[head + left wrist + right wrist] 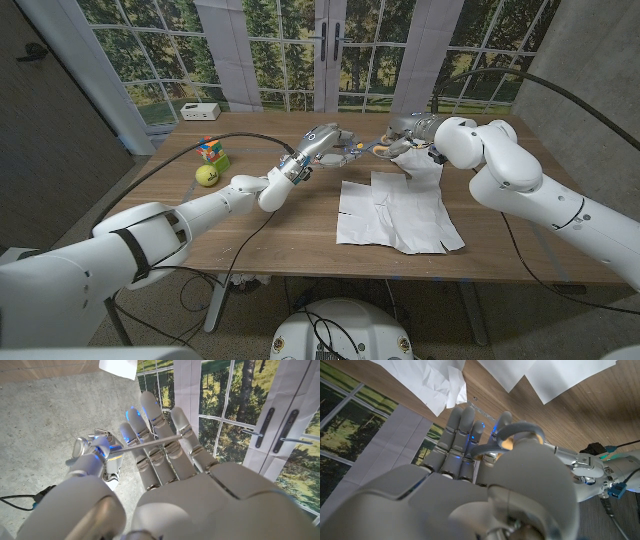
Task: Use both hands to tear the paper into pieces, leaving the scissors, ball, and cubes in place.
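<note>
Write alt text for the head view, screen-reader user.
Both robot hands, left robot hand and right robot hand, meet raised above the wooden table, over white paper lying in pieces. A yellow ball and coloured cube sit left.

Even indoor light; wrist views slightly soft

the table [300, 235] was brown wood with a matt, grained top. the paper [395, 212] was thin, white and creased, its edges ragged. both arms wore glossy white plastic shells; the left hand [325, 147] and right hand [400, 130] showed smooth grey metal-looking fingers. the ball [206, 175] looked fuzzy yellow-green; the cube [210, 150] shiny coloured plastic.
</note>
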{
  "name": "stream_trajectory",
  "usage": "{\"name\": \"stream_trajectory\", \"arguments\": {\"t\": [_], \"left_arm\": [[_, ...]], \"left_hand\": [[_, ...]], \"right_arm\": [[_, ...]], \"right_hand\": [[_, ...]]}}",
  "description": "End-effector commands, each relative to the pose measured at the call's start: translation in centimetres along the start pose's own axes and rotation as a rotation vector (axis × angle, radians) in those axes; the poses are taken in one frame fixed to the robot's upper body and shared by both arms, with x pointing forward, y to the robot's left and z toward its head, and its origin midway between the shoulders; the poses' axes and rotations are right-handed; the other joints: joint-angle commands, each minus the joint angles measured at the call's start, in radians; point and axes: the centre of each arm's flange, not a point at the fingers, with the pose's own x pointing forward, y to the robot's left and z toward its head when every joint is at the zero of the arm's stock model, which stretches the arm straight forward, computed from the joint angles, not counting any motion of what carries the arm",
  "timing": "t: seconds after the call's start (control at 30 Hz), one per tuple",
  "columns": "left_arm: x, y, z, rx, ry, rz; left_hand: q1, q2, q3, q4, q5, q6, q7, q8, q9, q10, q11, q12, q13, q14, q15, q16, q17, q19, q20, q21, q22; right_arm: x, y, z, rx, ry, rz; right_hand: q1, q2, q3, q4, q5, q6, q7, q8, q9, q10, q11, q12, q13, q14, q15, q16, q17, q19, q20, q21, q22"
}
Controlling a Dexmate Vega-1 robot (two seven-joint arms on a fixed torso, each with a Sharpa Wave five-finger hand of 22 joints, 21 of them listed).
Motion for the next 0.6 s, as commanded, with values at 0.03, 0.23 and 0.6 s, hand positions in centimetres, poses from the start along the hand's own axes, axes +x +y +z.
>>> {"name": "stream_trajectory", "arguments": {"t": [0.03, 0.23, 0.6], "left_arm": [[-0.10, -0.08, -0.35, -0.002, 0.020, 0.006], [-0.26, -0.16, -0.48, -0.005, 0.030, 0.003], [-0.75, -0.20, -0.70, -0.011, 0.046, -0.001]], "left_hand": [[-0.050, 0.000, 0.020, -0.011, 0.029, -0.087, -0.004, -0.037, -0.026, -0.098, -0.001, -0.071, -0.033, -0.094, -0.001, -0.112, -0.042, -0.033, -0.103, -0.097, 0.003], [-0.089, -0.009, 0.019, -0.024, 0.052, -0.161, -0.028, -0.077, -0.064, -0.185, -0.001, -0.168, -0.100, -0.176, 0.002, -0.195, -0.072, -0.053, -0.089, -0.176, 0.003], [-0.140, -0.012, -0.008, -0.031, 0.094, -0.255, -0.042, -0.128, -0.092, -0.277, 0.000, -0.292, -0.146, -0.308, 0.005, -0.270, -0.100, -0.084, -0.066, -0.287, 0.005]], "right_arm": [[0.20, 0.12, -0.33, 0.004, 0.008, 0.006], [0.32, 0.17, -0.37, 0.005, 0.008, 0.009], [0.48, 0.31, -0.43, 0.014, 0.015, 0.011]], "right_hand": [[0.032, 0.019, 0.000, -0.007, 0.000, 0.007, 0.001, 0.009, 0.001, 0.107, -0.104, 0.005, 0.000, -0.004, -0.143, 0.010, -0.001, -0.005, -0.034, 0.016, 0.005], [0.032, 0.020, -0.002, -0.009, 0.000, 0.008, 0.003, 0.011, 0.001, 0.105, -0.105, 0.008, -0.005, -0.006, -0.144, 0.014, -0.004, -0.006, -0.032, 0.020, -0.007], [0.036, 0.009, -0.011, -0.018, 0.002, 0.018, 0.002, 0.019, -0.001, 0.122, -0.105, 0.019, -0.022, 0.007, -0.145, 0.032, -0.013, 0.005, -0.032, 0.041, -0.023]]}}
